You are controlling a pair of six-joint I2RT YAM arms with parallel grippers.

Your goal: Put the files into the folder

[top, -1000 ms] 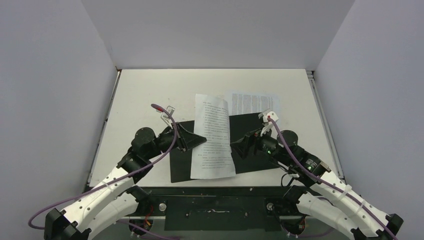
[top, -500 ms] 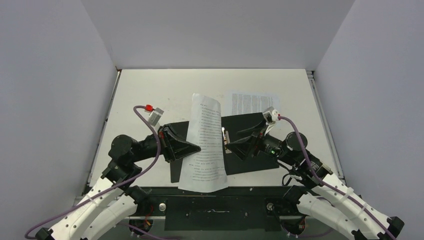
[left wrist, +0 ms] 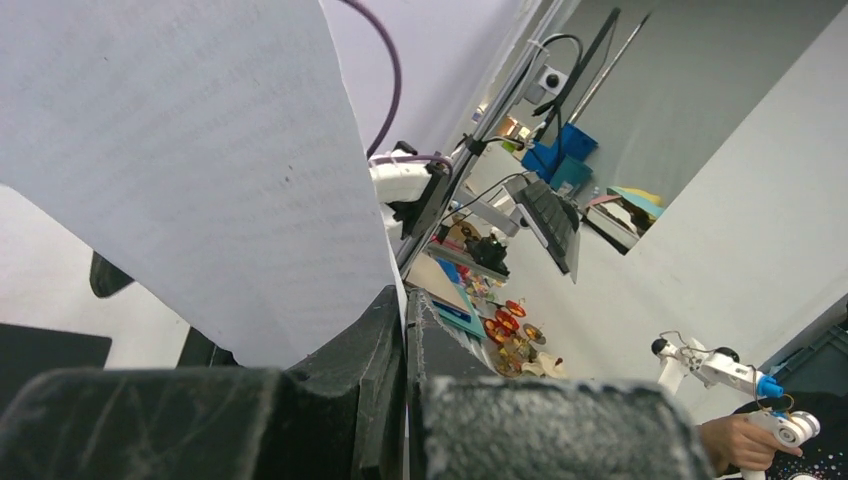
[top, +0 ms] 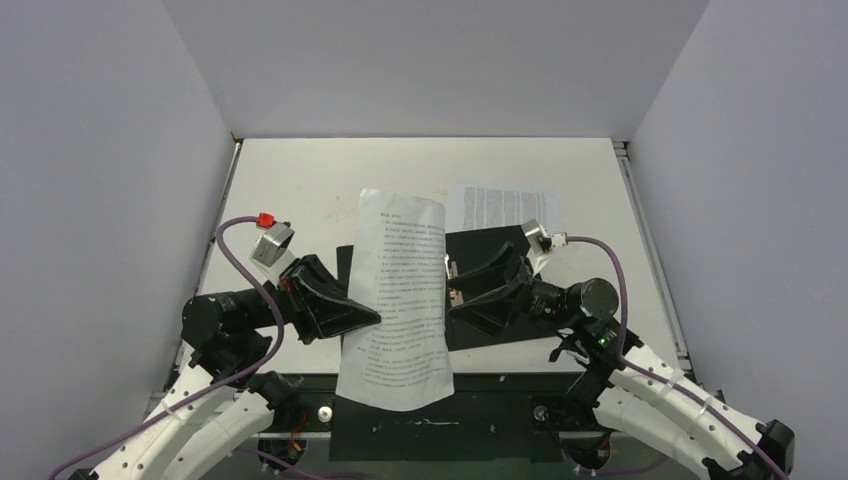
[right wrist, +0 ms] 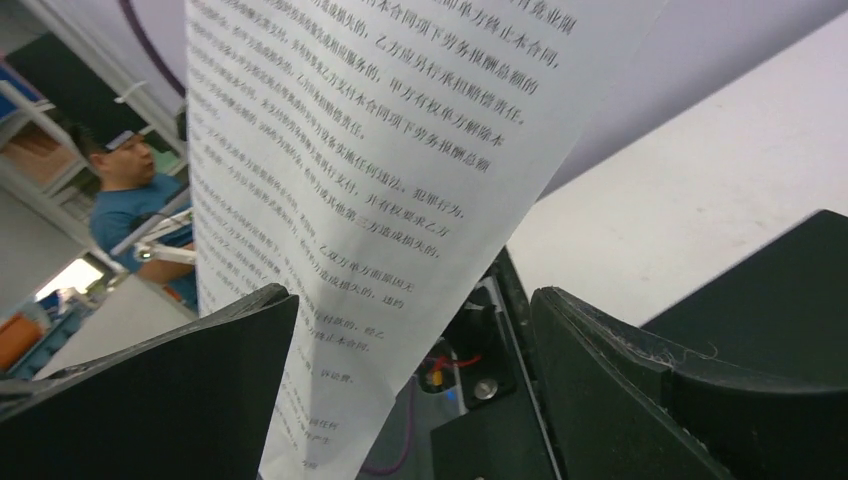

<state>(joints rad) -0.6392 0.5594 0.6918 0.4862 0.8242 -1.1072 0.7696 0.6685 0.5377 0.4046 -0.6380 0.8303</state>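
Left gripper [top: 373, 318] pinching sheet [top: 400, 285] by left edge, drawing it closer to table [top: 300, 180] near edge than before; right gripper [top: 452, 292], jaws spread, trailing at sheet's right edge.

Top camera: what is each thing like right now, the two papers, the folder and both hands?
Lifted sheet: up off the table, bowed, pinched at its left edge.
Second sheet: lying flat on the table, behind the folder.
Folder: open, flat, black inside up.
Left hand: shut on the lifted sheet.
Right hand: open, fingers either side of that sheet's right edge.
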